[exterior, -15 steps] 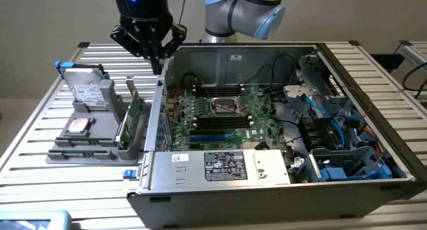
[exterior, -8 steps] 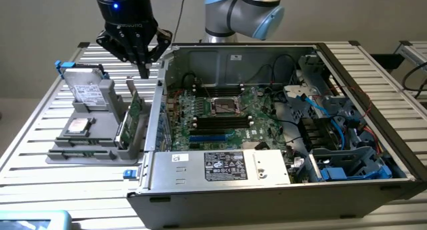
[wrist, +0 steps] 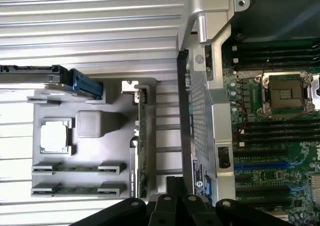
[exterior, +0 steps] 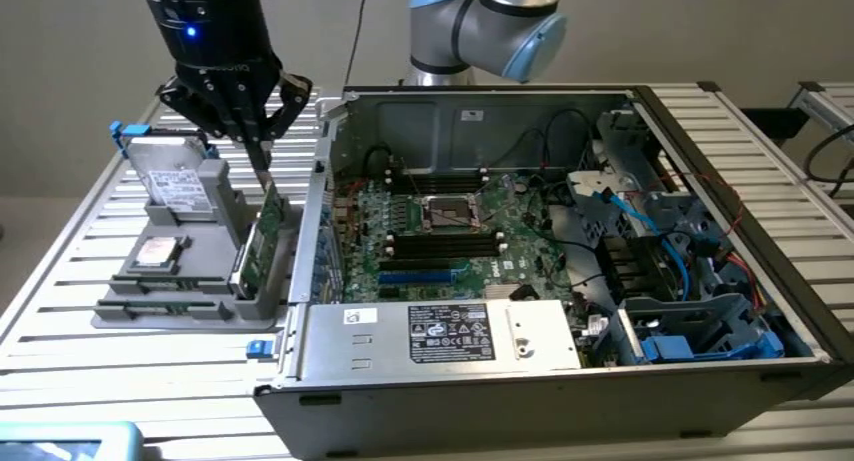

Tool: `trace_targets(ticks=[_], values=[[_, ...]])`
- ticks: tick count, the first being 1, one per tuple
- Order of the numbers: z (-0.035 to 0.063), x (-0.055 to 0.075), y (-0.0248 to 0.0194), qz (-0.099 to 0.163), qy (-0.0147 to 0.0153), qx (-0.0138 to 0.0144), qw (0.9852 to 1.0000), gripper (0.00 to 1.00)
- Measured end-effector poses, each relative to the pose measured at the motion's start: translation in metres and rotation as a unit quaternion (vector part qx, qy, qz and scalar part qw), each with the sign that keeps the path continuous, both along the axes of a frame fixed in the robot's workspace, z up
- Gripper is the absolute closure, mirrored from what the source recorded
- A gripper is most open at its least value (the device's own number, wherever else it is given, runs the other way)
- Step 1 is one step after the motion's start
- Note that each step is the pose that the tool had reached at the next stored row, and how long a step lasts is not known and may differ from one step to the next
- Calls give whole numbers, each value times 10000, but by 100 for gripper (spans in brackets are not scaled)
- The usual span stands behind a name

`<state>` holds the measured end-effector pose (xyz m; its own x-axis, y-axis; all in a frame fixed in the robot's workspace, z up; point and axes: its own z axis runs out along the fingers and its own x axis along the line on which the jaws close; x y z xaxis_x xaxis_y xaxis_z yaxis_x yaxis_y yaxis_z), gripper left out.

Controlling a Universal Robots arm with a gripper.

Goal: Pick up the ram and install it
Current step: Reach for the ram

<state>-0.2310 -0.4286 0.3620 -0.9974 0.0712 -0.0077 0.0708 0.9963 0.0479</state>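
Pickup not begun: the gripper [exterior: 258,153], jaws shut and empty, hovered above the tray [exterior: 200,276] holding the ram [wrist: 77,167]; grasping needed them opened.

So everything sits on a table [exterior: 147,376] made of ribbed silvery aluminium slats running lengthwise, and behind it, on the far side, there's just a plain greyish-beige wall [exterior: 80,41]. Over on the exterior view's right, far back, a second slatted table [exterior: 817,93] stands a bit apart from the first. The light's uneven, with strong glare on the slats at the left.
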Motion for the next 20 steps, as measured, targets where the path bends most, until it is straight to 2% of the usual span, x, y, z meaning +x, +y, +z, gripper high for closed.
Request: trace_targets(ticks=[9, 11, 17, 20], values=[[-106, -196, -191, 0, 33, 0, 10000, 89], [-130, -254, -205, 0, 49, 0, 10000, 89], [-181, -427, -207, 0, 146, 0, 9999, 89], [-209, -536, -210, 0, 156, -2, 9999, 89]])
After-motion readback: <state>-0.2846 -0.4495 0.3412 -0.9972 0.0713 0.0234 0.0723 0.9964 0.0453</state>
